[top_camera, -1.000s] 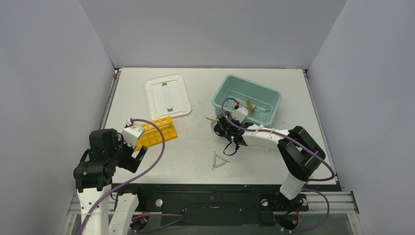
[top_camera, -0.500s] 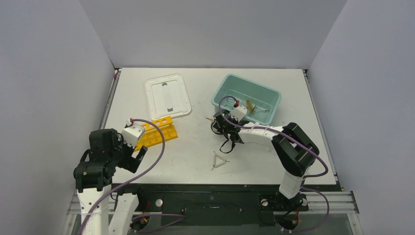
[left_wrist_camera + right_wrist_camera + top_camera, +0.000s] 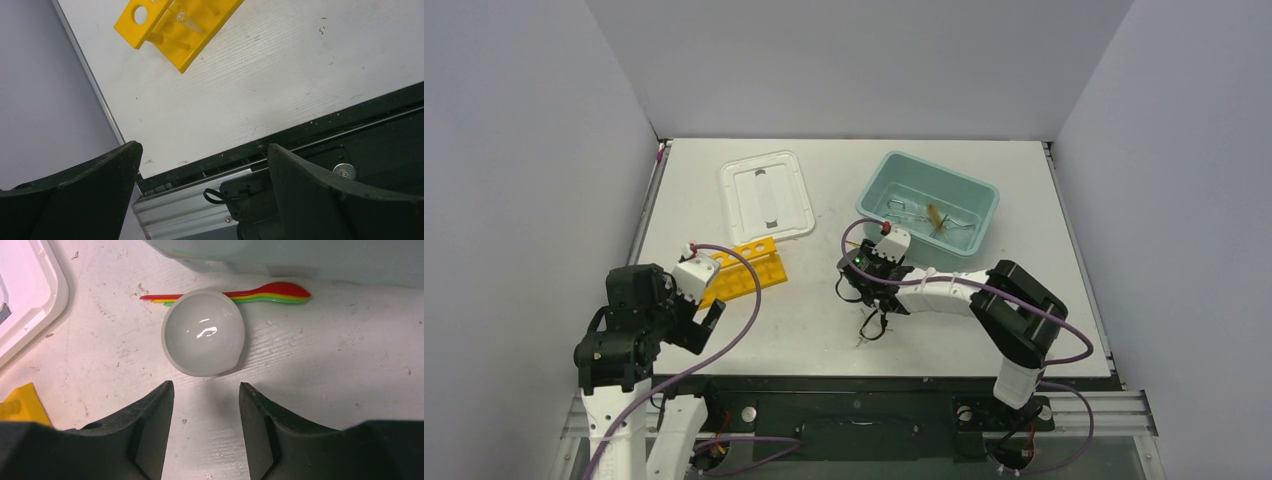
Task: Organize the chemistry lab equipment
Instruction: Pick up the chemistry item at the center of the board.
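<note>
In the right wrist view a round translucent dish [image 3: 203, 332] sits on the table with coloured plastic spoons [image 3: 260, 291] behind it. My right gripper [image 3: 206, 390] is open and empty, its tips just short of the dish and not touching it. In the top view this gripper [image 3: 861, 278] covers the dish. The yellow holed rack [image 3: 744, 268] lies to the left and holds a clear tube [image 3: 187, 21]. My left gripper [image 3: 707, 318] is open and empty over the table's near edge [image 3: 202, 150]. A bit of the wire triangle [image 3: 865, 338] shows below the right wrist.
The teal tub [image 3: 874, 182] stands behind the right gripper and holds a tan-bristled brush [image 3: 934, 215] and metal and glass pieces. The white lid [image 3: 766, 197] lies at the back left, and its corner shows in the right wrist view [image 3: 25, 295]. The rack's corner [image 3: 20, 405] is nearby.
My right gripper has moved only slightly and is still beside the tub. The left arm has not moved.
</note>
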